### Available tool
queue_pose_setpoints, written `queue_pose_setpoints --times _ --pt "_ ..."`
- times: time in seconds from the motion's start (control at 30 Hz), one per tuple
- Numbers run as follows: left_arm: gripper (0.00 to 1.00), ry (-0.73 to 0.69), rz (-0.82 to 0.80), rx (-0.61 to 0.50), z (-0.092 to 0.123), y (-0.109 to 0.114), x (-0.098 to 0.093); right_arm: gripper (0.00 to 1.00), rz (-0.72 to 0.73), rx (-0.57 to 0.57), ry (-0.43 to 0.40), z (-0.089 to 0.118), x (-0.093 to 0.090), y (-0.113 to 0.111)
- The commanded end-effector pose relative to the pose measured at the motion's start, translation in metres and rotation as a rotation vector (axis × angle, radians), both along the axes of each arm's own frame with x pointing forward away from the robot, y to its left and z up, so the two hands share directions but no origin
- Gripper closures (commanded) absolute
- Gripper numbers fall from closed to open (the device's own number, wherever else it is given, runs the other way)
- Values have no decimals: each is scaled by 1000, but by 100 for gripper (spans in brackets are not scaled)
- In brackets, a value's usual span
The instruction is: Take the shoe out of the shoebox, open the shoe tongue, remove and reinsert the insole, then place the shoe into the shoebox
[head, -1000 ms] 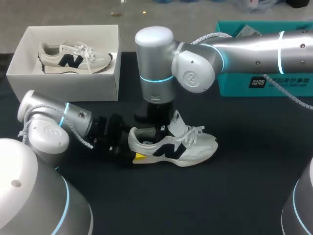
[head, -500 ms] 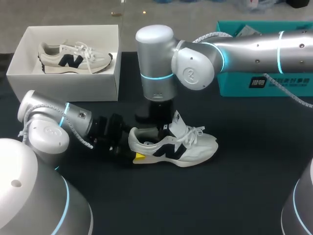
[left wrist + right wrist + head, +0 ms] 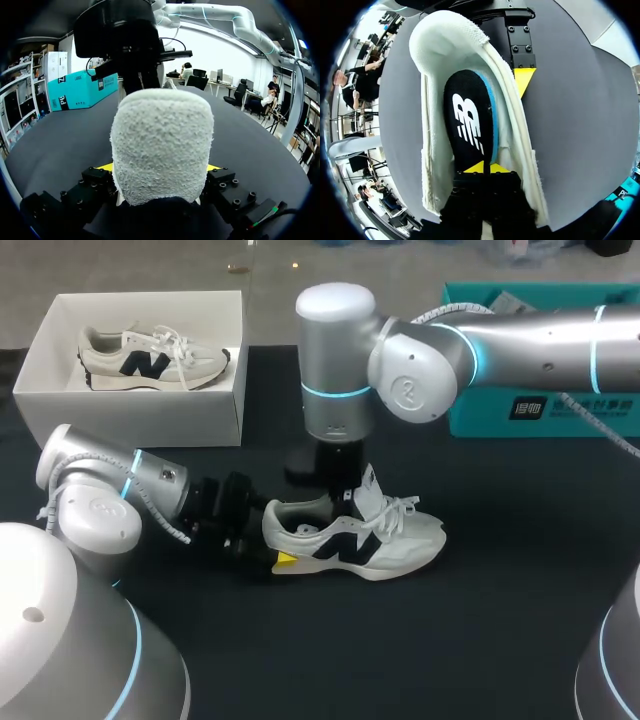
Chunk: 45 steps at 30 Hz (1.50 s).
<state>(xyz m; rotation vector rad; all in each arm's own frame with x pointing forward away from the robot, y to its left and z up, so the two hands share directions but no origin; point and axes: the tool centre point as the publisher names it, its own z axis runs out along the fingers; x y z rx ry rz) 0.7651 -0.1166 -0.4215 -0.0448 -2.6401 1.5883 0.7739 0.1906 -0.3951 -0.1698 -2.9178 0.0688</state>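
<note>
A white sneaker with a dark logo (image 3: 372, 538) stands on the black table, toe to the right. My left gripper (image 3: 273, 543) comes in low from the left, its fingers set wide on both sides of the fuzzy heel (image 3: 161, 142), holding it. From above, my right gripper (image 3: 340, 502) reaches down into the shoe's opening behind the raised tongue (image 3: 368, 488). Its yellow tips (image 3: 484, 168) are pinched together on the end of the black insole (image 3: 468, 120), which lies inside the shoe with its blue edge showing.
A white shoebox (image 3: 218, 405) stands at the back left with a second matching sneaker (image 3: 150, 358) inside. A teal box (image 3: 545, 412) sits at the back right under my right arm. Bare black table lies in front of the shoe.
My right arm's wrist has shifted to the right and slightly back above the shoe. The left arm and the shoe have stayed in place.
</note>
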Motion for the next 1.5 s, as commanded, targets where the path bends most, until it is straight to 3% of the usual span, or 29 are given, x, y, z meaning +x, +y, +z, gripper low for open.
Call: queue_pose_setpoints --times 0.03,0.3,0.67,1.13,1.5 --pt "100 0 2 3 -3 0 1 100 -1 5 -24 14 -2 -6" --pt "100 0 2 3 -3 0 1 100 -14 28 -72 34 2 -11" --pt "100 0 2 3 -3 0 1 100 -65 95 -92 42 9 -25" --pt "100 0 2 3 -3 0 1 100 10 202 -142 69 14 22" --pt "100 0 2 3 -3 0 1 100 57 208 -121 61 13 45"
